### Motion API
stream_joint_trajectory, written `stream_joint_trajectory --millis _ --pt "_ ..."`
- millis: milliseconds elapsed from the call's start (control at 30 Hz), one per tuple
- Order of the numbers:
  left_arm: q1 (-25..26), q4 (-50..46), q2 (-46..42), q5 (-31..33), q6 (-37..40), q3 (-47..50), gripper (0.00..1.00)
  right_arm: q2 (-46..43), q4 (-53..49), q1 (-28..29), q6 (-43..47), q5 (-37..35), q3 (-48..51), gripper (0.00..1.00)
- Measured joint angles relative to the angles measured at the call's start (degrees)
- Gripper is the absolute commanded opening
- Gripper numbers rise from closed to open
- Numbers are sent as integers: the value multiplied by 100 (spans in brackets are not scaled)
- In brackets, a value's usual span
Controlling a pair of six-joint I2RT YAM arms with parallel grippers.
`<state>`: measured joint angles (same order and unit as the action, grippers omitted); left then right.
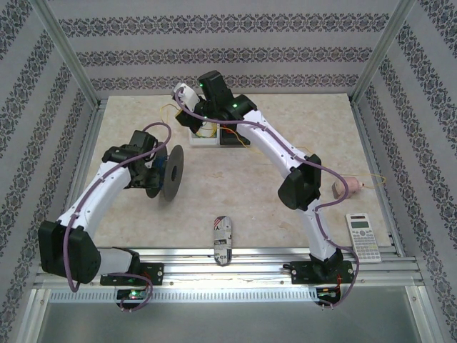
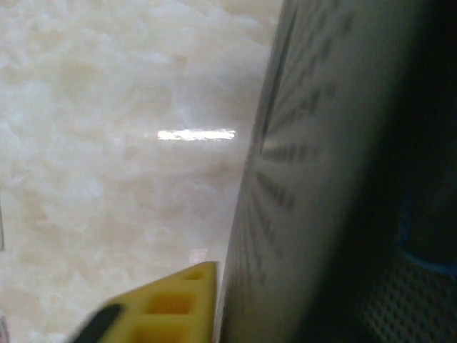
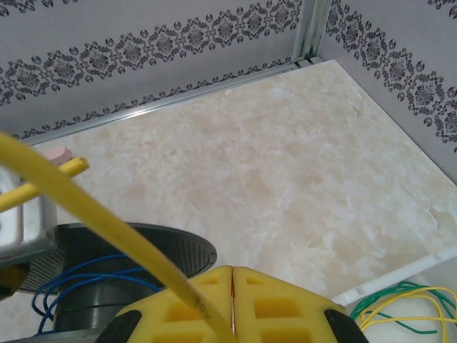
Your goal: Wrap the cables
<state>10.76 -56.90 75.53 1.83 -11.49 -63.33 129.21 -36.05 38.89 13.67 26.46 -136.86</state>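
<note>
Yellow cable (image 3: 107, 221) is sitting pinched in my shut right gripper (image 3: 232, 277), left gripper (image 1: 154, 176) is clamping the spool (image 1: 173, 171), so I'm aiming for steady tension, even turns.

My pincer (image 3: 232, 286) pinches the yellow cable (image 3: 107, 227), which runs toward ten o'clock; a dark spool (image 3: 168, 250) sits at eight.

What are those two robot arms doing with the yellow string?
The right gripper is pinched shut on a thin yellow wire at the back of the table, near some small boxes, where the wire lies in loose loops. The left gripper is shut at a black reel standing on edge, and seems to hold it.
</note>
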Motion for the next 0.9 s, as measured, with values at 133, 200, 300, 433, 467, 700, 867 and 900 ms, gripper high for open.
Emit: stream_joint_trajectory --millis 133,200,300,433,467,700,867,900 --pt "-219 63 136 26 168 -273 0 22 -26 0 -2 85 -2 0" --pt "-385 59 264 33 289 -452 0 120 -70 17 -4 144 -79 0" --pt "-623 98 498 31 522 -723 0 476 -160 107 -7 175 -417 0" --pt "-890 205 769 -15 824 -914 0 1115 -348 284 -48 188 -977 0" --pt "-946 227 866 -20 883 -970 0 1250 -385 319 -74 186 -1067 0" --pt "-1220 385 1447 -197 1132 -1298 0 1788 -490 439 -358 74 -1237 0" --pt "-1239 411 1556 -334 1174 -1419 0 1932 -426 450 -592 -223 -1405 0" --pt "-1239 424 1576 -356 1180 -1419 0 1963 -402 450 -643 -319 -1423 0"
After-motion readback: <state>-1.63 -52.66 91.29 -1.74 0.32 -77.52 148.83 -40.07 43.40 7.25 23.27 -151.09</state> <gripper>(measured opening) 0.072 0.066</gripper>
